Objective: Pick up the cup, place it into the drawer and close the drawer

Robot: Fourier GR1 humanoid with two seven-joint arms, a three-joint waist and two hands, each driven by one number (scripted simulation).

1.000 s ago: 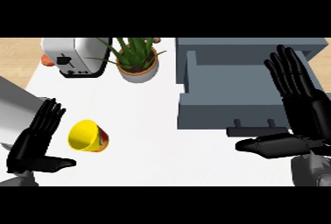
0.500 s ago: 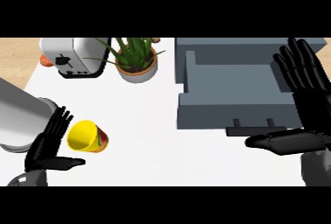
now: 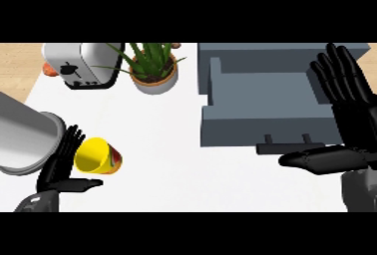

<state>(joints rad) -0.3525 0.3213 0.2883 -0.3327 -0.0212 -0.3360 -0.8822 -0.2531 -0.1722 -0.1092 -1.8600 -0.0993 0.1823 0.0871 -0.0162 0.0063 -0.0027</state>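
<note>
A yellow cup (image 3: 96, 156) with a red and green side stands upright on the white counter (image 3: 169, 149) at the lower left, its mouth facing up. My left hand (image 3: 61, 164) stands right beside that mouth, fingers straight and thumb out below the cup, open. The grey drawer (image 3: 264, 107) is pulled out at the right, its inside bare and its dark handle (image 3: 288, 146) facing me. My right hand (image 3: 344, 119) is held up over the drawer's right side, open, with the thumb pointing left near the handle.
A silver toaster (image 3: 79, 65) stands at the back left, with a potted plant (image 3: 151, 71) next to it. A large grey bin covers the counter's left edge.
My left hand has slid right and closer to the cup, now against its mouth. My right hand has shifted slightly right and up over the drawer.
</note>
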